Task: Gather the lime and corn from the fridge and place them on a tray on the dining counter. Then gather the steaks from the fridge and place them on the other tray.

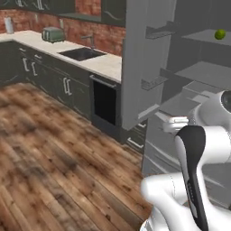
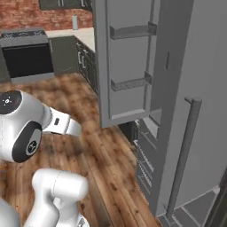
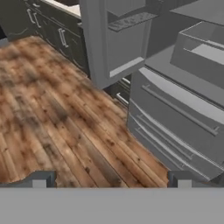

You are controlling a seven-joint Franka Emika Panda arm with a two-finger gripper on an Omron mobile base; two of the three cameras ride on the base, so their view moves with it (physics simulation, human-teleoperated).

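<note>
The lime (image 1: 220, 34) is seen high on an upper shelf inside the fridge (image 1: 198, 72), resting alone near the shelf's front edge, where it can be reached once the arm is raised. The left door (image 2: 128, 62) has been swung fully out, its bins bare, so the shelves are exposed; the right door (image 2: 190, 133) with its long handle is seen edge-on in the right base view. No corn or steaks can be made out on the visible shelves.

The gripper (image 3: 111, 181) is held wide, nothing between its tips, and is pointed low at the fridge's bottom drawers (image 3: 175, 118) and the wood floor (image 3: 52, 113), well below the lime. It is judged that the reach has not yet begun: the hand would have to be lifted and turned toward the upper shelf before the lime could be closed on.
</note>
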